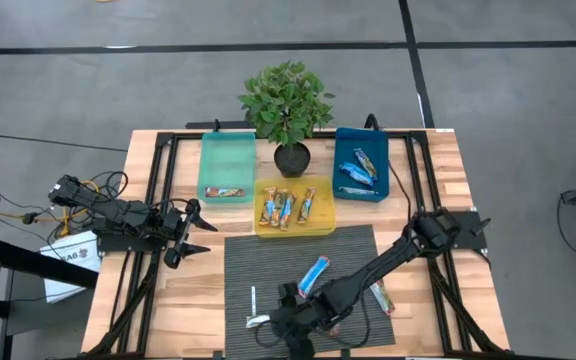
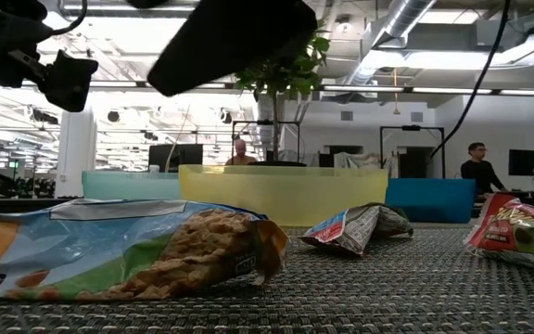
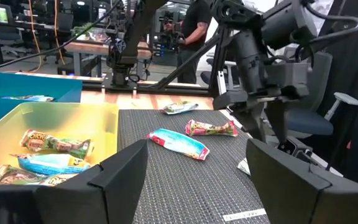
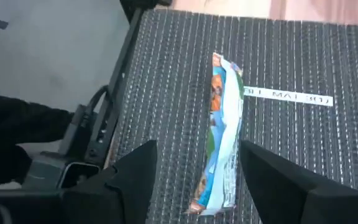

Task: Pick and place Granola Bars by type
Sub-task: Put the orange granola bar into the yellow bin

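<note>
Several granola bars lie flat on the dark ribbed mat [image 1: 298, 260]: a blue one [image 1: 314, 275], a red-orange one [image 1: 383, 297], and a light-blue multicoloured one [image 4: 222, 137] near the mat's front edge. My right gripper [image 4: 196, 146] hangs open above that multicoloured bar, slanting down, with a finger on either side and touching nothing. In the high view this gripper [image 1: 286, 322] hides most of the bar. My left gripper [image 1: 183, 235] waits open at the table's left, pointing level.
At the back stand a teal tray [image 1: 226, 150] holding one bar, a yellow tray [image 1: 323, 222] with several bars and a blue tray [image 1: 343, 150] with blue bars. A potted plant [image 1: 288, 105] stands between them. A white label [image 4: 288, 95] lies on the mat.
</note>
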Tool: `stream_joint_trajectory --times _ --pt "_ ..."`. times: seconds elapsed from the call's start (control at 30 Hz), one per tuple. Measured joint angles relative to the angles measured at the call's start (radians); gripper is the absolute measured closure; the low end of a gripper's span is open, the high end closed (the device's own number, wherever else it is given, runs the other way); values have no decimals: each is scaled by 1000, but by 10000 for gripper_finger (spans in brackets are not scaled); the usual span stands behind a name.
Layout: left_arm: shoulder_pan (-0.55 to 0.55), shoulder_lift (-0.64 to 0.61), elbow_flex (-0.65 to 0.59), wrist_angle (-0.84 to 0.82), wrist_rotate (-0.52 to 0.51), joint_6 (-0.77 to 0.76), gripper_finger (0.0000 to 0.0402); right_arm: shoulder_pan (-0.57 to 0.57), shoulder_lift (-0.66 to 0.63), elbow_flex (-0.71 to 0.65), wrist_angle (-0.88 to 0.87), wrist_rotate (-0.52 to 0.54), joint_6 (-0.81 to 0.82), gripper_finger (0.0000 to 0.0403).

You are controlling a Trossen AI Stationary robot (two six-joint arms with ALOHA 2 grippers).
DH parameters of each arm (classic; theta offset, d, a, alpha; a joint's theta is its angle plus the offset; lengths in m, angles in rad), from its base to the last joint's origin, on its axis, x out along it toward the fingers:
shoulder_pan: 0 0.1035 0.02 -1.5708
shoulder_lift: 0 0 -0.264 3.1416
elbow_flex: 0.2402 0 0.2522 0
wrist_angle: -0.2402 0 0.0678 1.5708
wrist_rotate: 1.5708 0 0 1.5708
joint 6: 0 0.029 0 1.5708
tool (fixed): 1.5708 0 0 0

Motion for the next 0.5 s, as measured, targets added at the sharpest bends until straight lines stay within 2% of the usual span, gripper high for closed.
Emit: stream_joint_trajectory --times 0.5 --pt "0 0 0 0 -1 0 136 -25 61 -1 -32 2 0 184"
